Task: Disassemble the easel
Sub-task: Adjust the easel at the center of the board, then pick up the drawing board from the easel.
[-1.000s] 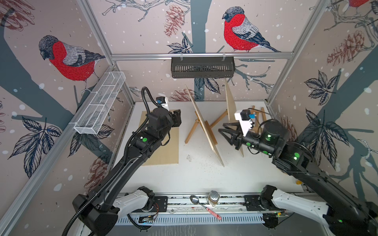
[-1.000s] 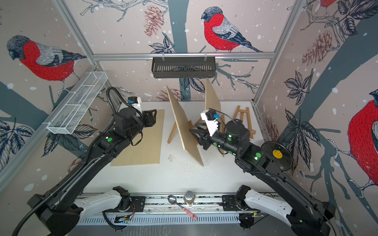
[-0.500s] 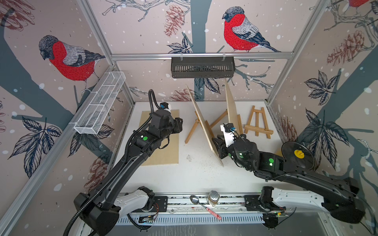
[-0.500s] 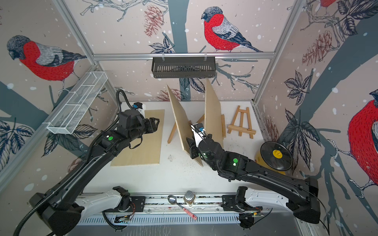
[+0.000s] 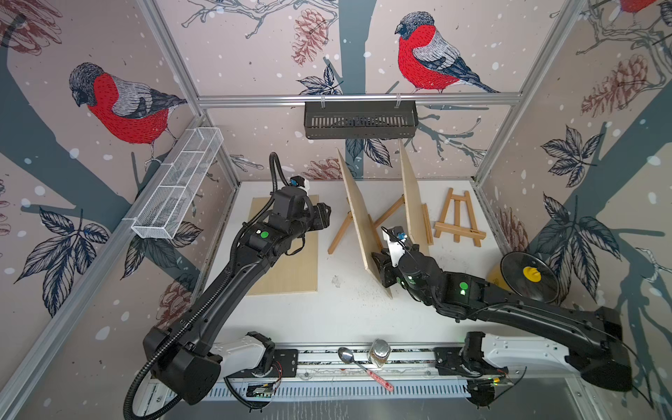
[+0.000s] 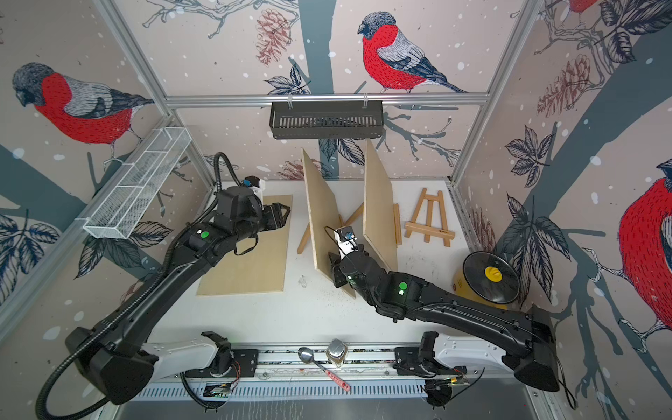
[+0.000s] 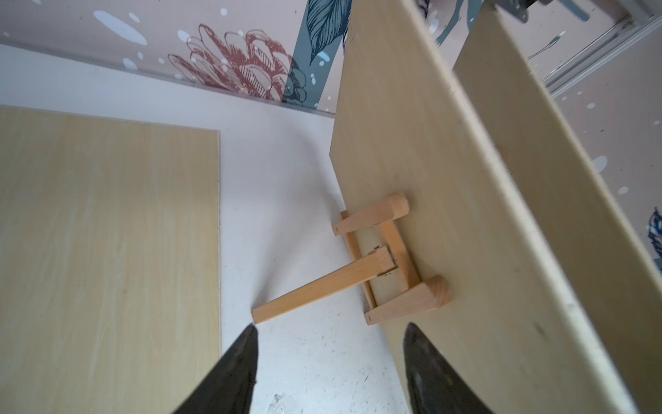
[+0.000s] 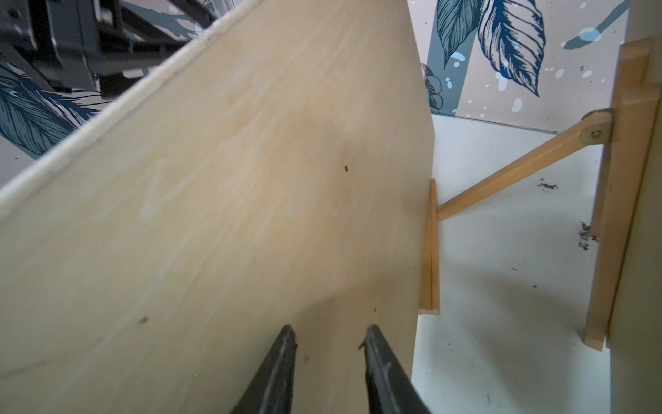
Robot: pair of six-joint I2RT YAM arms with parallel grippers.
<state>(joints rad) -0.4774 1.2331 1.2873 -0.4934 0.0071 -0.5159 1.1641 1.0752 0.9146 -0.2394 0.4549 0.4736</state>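
Observation:
Two wooden easels stand mid-table, each bearing an upright plywood board. The left board (image 5: 358, 214) leans on an easel whose back leg (image 5: 340, 234) points toward my left arm. The right board (image 5: 411, 203) stands to its right, across a gap. My left gripper (image 5: 323, 218) is open, hovering left of that easel (image 7: 358, 272), tips (image 7: 331, 328) apart over bare table. My right gripper (image 5: 380, 267) sits against the left board's front face (image 8: 250, 215) near its lower corner. Its fingers (image 8: 329, 328) are a narrow gap apart with nothing between them.
A third board (image 5: 287, 262) lies flat under my left arm. An empty easel (image 5: 458, 218) lies at the right. A black disc with a yellow centre (image 5: 529, 272) stands at the right edge. A spoon (image 5: 349, 358) and jar (image 5: 378, 352) rest on the front rail.
My right arm dropped from a raised pose and swung left to the left board's lower front corner. My left gripper shifted toward the easel and opened wider.

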